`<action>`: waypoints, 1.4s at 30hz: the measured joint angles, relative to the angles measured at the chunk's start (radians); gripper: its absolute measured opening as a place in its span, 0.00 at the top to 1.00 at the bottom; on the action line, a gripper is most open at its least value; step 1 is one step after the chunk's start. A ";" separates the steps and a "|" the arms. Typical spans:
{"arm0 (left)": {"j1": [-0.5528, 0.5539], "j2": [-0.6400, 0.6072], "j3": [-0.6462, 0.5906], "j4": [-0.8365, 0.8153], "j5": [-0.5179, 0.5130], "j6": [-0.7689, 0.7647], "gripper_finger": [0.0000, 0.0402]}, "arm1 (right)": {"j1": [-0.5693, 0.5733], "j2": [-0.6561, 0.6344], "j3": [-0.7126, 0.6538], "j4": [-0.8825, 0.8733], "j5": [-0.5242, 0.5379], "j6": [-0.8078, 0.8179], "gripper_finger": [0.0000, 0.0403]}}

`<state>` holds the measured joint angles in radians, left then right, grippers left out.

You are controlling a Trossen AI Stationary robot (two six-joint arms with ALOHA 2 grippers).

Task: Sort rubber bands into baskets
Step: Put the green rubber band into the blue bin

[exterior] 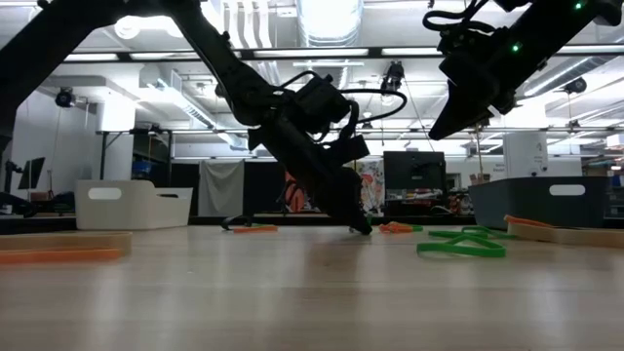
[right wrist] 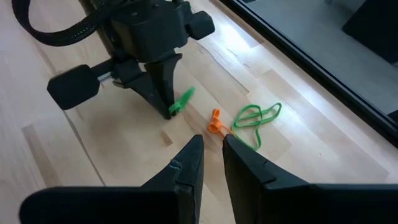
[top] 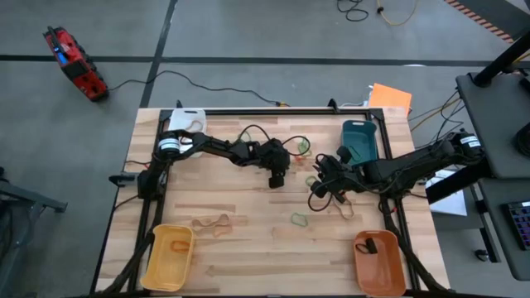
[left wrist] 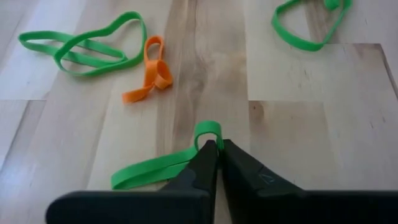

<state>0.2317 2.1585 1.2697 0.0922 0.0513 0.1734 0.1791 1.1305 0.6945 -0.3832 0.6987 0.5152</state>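
1. The left hand (left wrist: 217,149) is down on the tabletop (top: 265,248) near its middle, its fingers pinched tight on a green rubber band (left wrist: 163,167); a small loop of the band pokes up past the fingertips, the rest trails flat on the wood.
2. Just beside it lie a twisted orange band (left wrist: 151,70) and a longer green band (left wrist: 81,45), touching each other; another green loop (left wrist: 308,28) lies farther off.
3. The right hand (right wrist: 211,146) hangs above the tabletop close to the left one, holding nothing that I can see; its fingers stand nearly together with a thin gap between them.
4. More bands lie scattered: a green one (top: 299,219) and tan ones (top: 211,223) toward the front.
5. The baskets sit at the corners: white basket (top: 184,120) and teal basket (top: 359,139) at the back, yellow basket (top: 169,257) and orange basket (top: 379,262) at the front; the yellow one holds an orange band, the orange one something dark.
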 joint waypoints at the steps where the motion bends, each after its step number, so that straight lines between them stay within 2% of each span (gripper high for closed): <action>1: -0.002 -0.002 0.000 0.001 0.000 0.000 1.00 | 0.000 0.000 0.000 0.000 0.000 0.000 0.87; 5: -0.007 -0.021 -0.003 -0.010 0.004 0.002 1.00 | 0.000 0.000 -0.011 0.000 0.000 0.002 0.87; 12: -0.008 -0.104 -0.006 -0.008 0.079 0.029 1.00 | 0.000 0.000 -0.062 0.062 -0.002 0.019 0.87; 21: -0.008 -0.241 -0.048 0.051 0.282 0.045 1.00 | 0.020 0.000 -0.077 0.181 -0.027 -0.072 0.87; 31: -0.009 -0.411 -0.117 0.081 0.300 -0.026 1.00 | 0.046 0.000 -0.077 0.342 -0.056 -0.204 0.87; 35: -0.013 -0.435 -0.126 0.129 0.301 -0.071 1.00 | 0.047 0.003 -0.077 0.463 -0.087 -0.308 0.80; 42: -0.021 -0.425 -0.126 0.185 0.307 -0.137 1.00 | 0.045 0.018 -0.077 0.608 -0.068 -0.468 0.60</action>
<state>0.2106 1.7334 1.1435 0.2775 0.3588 0.0359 0.2245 1.1480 0.6178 0.2246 0.6308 0.0476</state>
